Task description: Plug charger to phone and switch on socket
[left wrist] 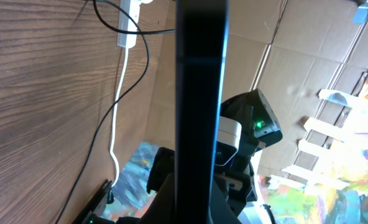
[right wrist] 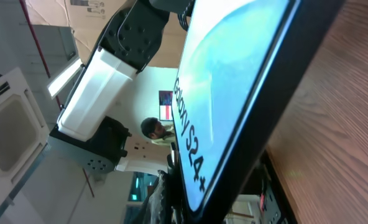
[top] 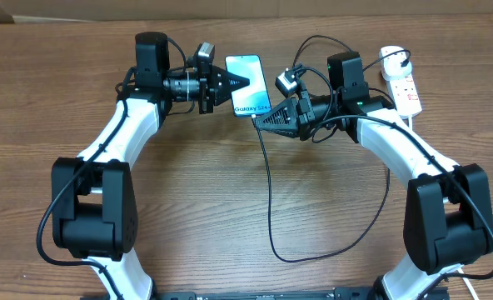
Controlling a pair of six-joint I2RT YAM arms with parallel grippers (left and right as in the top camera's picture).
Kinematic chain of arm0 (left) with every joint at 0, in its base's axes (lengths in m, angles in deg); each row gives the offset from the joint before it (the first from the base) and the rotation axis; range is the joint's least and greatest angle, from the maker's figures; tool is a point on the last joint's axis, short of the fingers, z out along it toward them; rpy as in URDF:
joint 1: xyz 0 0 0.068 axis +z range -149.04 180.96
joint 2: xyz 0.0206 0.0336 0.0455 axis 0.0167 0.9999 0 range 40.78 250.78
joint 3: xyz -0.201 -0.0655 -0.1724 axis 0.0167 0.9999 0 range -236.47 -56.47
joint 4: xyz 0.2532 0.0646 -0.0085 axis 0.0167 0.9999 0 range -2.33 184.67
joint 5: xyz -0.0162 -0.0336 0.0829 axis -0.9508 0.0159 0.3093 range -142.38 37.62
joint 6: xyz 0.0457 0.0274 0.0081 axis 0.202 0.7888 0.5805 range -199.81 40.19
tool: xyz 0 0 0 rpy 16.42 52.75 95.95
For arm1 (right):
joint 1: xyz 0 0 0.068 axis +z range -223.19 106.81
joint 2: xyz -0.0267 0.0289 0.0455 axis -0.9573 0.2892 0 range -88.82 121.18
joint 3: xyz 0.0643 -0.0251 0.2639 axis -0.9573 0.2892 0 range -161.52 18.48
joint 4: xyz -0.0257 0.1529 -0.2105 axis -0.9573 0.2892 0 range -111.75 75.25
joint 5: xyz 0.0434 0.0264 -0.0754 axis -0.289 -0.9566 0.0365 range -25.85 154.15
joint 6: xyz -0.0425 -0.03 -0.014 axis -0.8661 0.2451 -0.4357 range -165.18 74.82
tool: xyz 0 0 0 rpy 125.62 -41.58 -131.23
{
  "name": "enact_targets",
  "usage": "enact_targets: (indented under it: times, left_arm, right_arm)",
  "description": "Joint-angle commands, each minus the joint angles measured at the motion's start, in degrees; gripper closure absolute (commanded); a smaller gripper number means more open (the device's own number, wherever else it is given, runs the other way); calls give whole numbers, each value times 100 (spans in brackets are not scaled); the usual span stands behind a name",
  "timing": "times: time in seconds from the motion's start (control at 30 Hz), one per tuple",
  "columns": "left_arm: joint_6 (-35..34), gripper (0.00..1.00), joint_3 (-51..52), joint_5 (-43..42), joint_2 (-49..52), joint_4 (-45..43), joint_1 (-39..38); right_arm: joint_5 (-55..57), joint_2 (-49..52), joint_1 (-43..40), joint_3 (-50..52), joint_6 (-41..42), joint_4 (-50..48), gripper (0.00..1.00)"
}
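Left end effector clamps phone — right end effector at its lower end by charger, grip can't tell.

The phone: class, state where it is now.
Overhead view, top centre: the phone is between the left gripper and the right gripper, left of the socket.

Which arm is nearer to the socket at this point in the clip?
Right. The right arm sits just beside the socket, toward the back right. The left arm is beyond the phone, on its far side.
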Motion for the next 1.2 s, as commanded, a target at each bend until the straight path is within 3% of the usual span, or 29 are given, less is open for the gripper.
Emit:
enact_targets:
  times: [0.0,1.17]
  left_arm:
    - [157,96,-92,-214,-70,-33,-2]
    - [278,96,-92,-363,-70,-74,0]
  right_arm:
    - [-68,-144,-42,-129,79,-15,96]
    - [83,-144,-44,-125,81,190,96]
